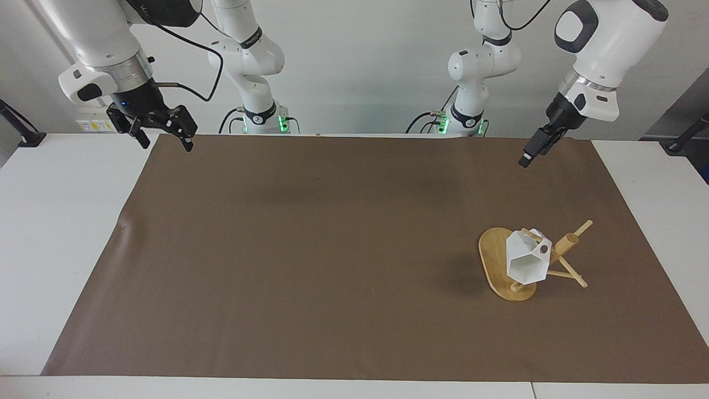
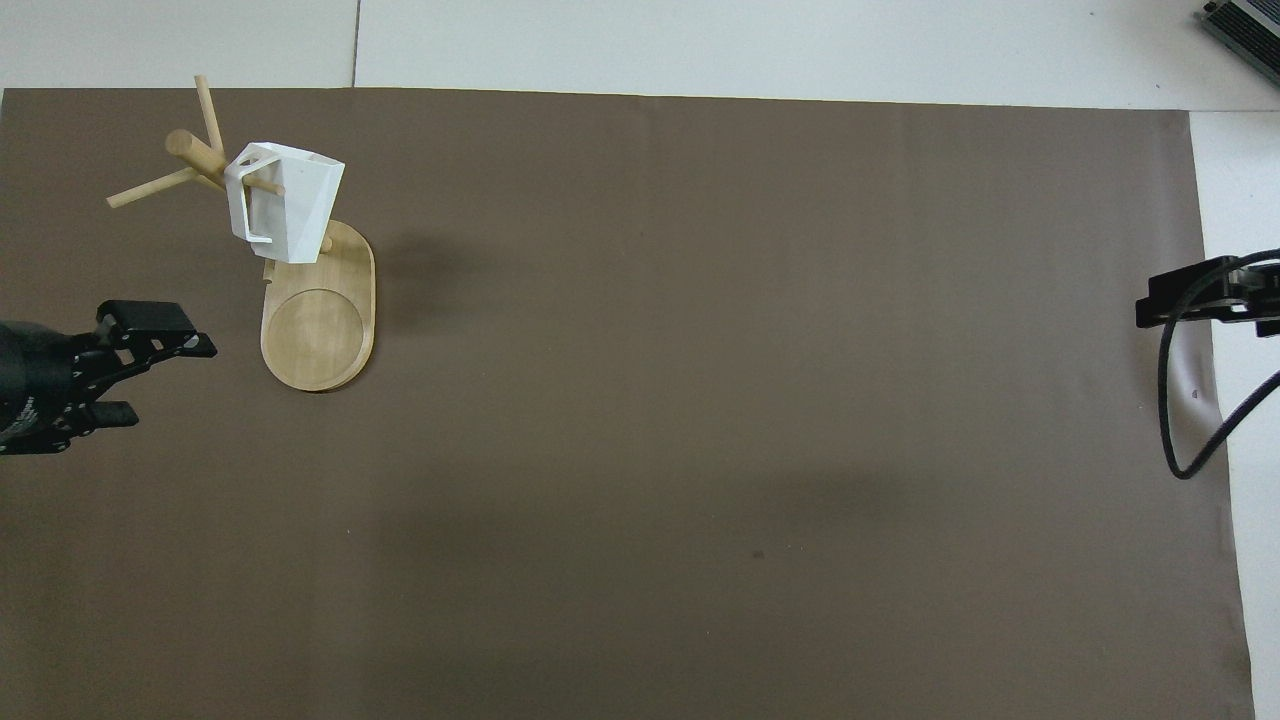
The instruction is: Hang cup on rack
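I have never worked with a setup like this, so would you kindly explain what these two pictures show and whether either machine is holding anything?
These are two white robot arms at a table covered by a brown mat. One picture looks at them from across the table; the other looks steeply down from above their own end, so the sides appear swapped.

Toward the left arm's end stands a light bamboo mug rack with an oval base and thin pegs. A small white faceted cup hangs by its handle on one peg.

Each arm ends in a black two-finger pincer. The left pincer is raised over the mat, open and empty. The right pincer waits over the mat's edge, also open and empty.
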